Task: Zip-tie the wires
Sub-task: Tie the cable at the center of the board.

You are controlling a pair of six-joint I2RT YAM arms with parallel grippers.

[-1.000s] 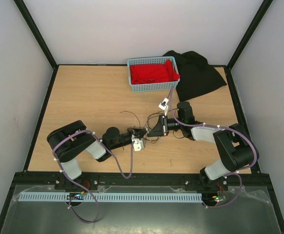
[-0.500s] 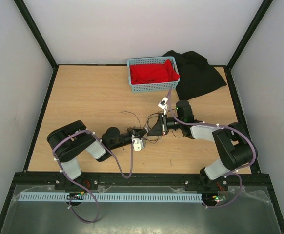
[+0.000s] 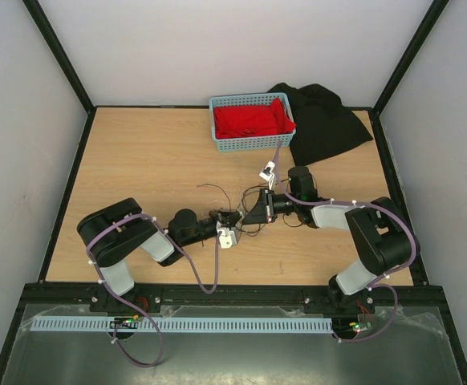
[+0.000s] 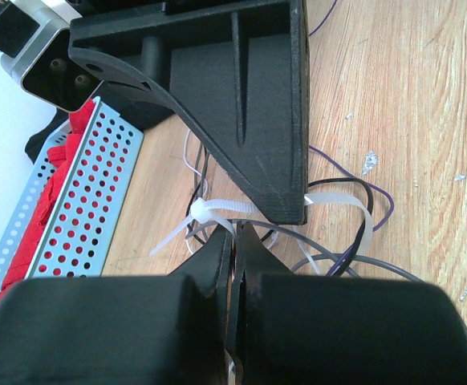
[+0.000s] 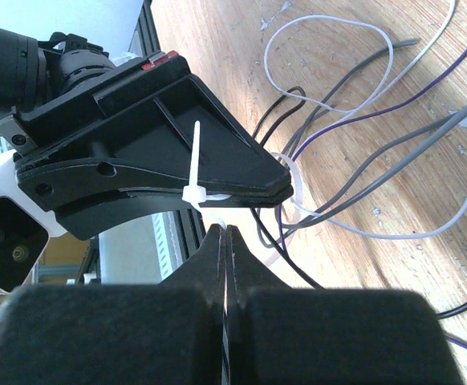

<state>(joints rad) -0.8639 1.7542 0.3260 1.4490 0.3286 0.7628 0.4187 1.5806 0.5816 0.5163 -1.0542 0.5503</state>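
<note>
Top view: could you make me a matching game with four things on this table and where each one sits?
Things:
1. basket
2. red cloth
3. black cloth
4. zip tie

Places:
A. inside the basket
B. middle of the table
C. back edge, near the centre
D. back right corner

Pairs: 1-C, 2-A, 3-D, 4-B

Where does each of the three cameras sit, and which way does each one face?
Top external: above and behind the bases, looking down at the table; left arm and right arm both show.
Left wrist: on the left arm, looking past the left fingers at the right fingers and blue basket.
Right wrist: on the right arm, looking past the right fingers at the left fingers.
Shared: both wrist views show the zip tie and wires.
</note>
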